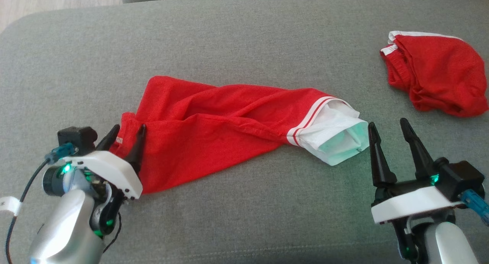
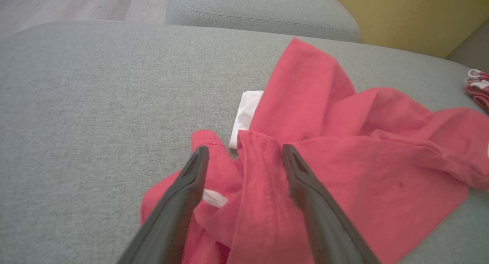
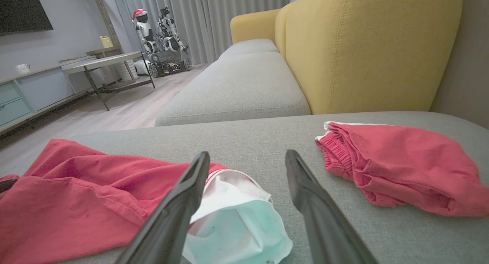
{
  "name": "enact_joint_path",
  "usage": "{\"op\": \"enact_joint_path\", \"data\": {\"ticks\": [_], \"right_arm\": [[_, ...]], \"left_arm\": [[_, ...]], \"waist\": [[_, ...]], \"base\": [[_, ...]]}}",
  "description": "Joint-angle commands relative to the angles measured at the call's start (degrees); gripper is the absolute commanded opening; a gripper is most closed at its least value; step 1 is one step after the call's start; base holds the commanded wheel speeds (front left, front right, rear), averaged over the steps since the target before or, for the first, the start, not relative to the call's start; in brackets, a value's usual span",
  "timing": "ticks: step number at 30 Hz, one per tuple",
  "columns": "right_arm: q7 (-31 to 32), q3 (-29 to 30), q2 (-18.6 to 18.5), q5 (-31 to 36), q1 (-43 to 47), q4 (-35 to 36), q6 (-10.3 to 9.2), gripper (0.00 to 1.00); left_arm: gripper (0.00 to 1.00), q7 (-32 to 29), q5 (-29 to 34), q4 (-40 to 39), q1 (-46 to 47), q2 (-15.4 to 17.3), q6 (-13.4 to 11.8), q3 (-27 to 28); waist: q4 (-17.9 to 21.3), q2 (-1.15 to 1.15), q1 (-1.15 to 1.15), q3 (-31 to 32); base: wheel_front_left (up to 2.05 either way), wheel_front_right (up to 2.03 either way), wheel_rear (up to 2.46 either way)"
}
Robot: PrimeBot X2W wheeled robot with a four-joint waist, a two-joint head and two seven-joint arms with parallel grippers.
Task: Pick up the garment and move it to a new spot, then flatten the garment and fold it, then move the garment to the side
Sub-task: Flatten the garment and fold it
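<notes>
On cushion (image 1: 244,38): two red garments, long garment (image 1: 214,126), bunched garment (image 1: 435,76); left tool (image 1: 130,127), right tool (image 1: 387,122) spread, empty.

Grey sofa seat (image 1: 244,38); yellow backrest (image 3: 366,46); wooden floor (image 3: 126,107); side table (image 3: 103,59).

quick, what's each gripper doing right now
left gripper: open, fingers either side of the red garment's edge, not clamped
right gripper: open, empty, beside the garment's white end

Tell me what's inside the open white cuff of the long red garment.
The cuff gapes open, and only its own pale lining shows inside. Deeper in, the red fabric of the garment covers everything.
</notes>
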State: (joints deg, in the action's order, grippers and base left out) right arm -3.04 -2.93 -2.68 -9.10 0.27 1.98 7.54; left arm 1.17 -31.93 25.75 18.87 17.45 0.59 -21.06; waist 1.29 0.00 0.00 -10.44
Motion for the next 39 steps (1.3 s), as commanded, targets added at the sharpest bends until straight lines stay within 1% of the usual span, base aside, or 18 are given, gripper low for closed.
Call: {"op": "enact_joint_path", "data": {"ticks": [1,2,3,5,6,13,16,20,23,29,34,35,37,39], "right_arm": [[-0.53,-1.02,-0.20,-0.51,-2.26,1.69,-0.05,1.00],[-0.53,-1.03,-0.20,-0.52,-2.27,1.65,-0.05,1.00],[-0.52,-1.09,-0.20,-0.51,-2.28,1.62,-0.05,1.00],[-0.49,-1.14,-0.20,-0.47,-2.31,1.55,-0.05,1.00],[-0.47,-1.13,-0.20,-0.47,-2.33,1.53,-0.05,1.00],[0.03,-0.61,-0.20,-0.50,-2.21,1.37,-0.05,1.00],[1.22,0.90,-0.20,-0.37,-2.07,0.17,-0.05,1.00],[4.43,2.81,-0.20,0.52,-1.72,-4.95,-0.05,1.00],[5.23,3.33,-0.20,0.82,-2.11,-9.80,-0.05,1.00],[3.43,3.30,-0.20,0.37,-7.70,-19.18,-0.05,1.00],[2.42,1.87,-0.20,-0.01,-12.52,-26.83,-0.05,1.00],[2.12,1.87,-0.20,-0.09,-13.10,-27.95,-0.05,0.65],[1.49,1.98,-0.20,-0.56,-14.12,-30.78,-0.05,0.00],[0.51,2.40,-0.20,-0.62,-14.49,-31.53,-0.05,0.00]], "left_arm": [[0.99,0.55,-0.39,-1.32,2.88,1.50,0.28,2.61],[0.81,0.53,-0.45,-1.15,2.89,1.52,0.38,2.55],[0.55,0.51,-0.54,-1.06,2.88,1.55,0.47,2.49],[0.23,1.04,-0.10,-1.25,2.94,1.82,0.58,2.20],[0.00,1.36,-0.09,-1.51,2.95,1.83,0.67,2.16],[0.00,3.40,1.16,-4.53,2.86,2.78,0.10,1.93],[0.00,3.70,1.54,-6.41,2.35,3.23,-0.36,1.84],[0.00,3.46,1.82,-9.00,1.68,3.32,-1.05,1.47],[0.00,3.20,1.92,-10.39,1.54,3.23,-1.37,1.14],[0.00,3.05,2.10,-11.93,1.76,3.04,-1.62,0.48],[0.00,3.43,2.22,-12.22,2.06,2.92,-1.56,0.05],[0.00,3.56,2.24,-12.25,2.11,2.88,-1.56,-0.03],[0.00,4.23,2.29,-12.46,2.08,2.87,-1.66,-0.05],[0.00,4.91,2.43,-12.81,1.96,2.96,-1.81,0.04]], "waist": [[-0.08,0.00,0.00,0.05],[-0.12,0.00,0.00,0.10],[-0.13,0.00,0.00,0.11],[-0.22,0.00,0.00,0.17],[-0.29,0.00,0.00,0.20],[-0.84,0.00,0.00,0.33],[-0.97,0.00,0.00,0.31],[-1.66,0.00,0.00,-0.04],[-2.37,0.00,0.00,-0.52],[-3.04,0.00,0.00,-1.72],[-3.74,0.00,0.00,-2.09],[-3.93,0.00,0.00,-2.10],[-4.26,0.00,0.00,-2.01],[-4.34,0.00,0.00,-1.86]], "base": [[0.00,0.00,0.00],[0.00,0.00,0.00],[0.00,0.00,0.00],[0.00,0.00,0.00],[0.00,0.00,0.00],[0.00,0.00,0.00],[0.00,0.00,0.00],[0.00,0.00,0.00],[0.00,0.00,0.00],[0.00,0.00,0.00],[0.00,0.00,0.00],[0.00,0.00,0.00],[0.00,0.00,0.00],[0.00,0.00,0.00]]}}
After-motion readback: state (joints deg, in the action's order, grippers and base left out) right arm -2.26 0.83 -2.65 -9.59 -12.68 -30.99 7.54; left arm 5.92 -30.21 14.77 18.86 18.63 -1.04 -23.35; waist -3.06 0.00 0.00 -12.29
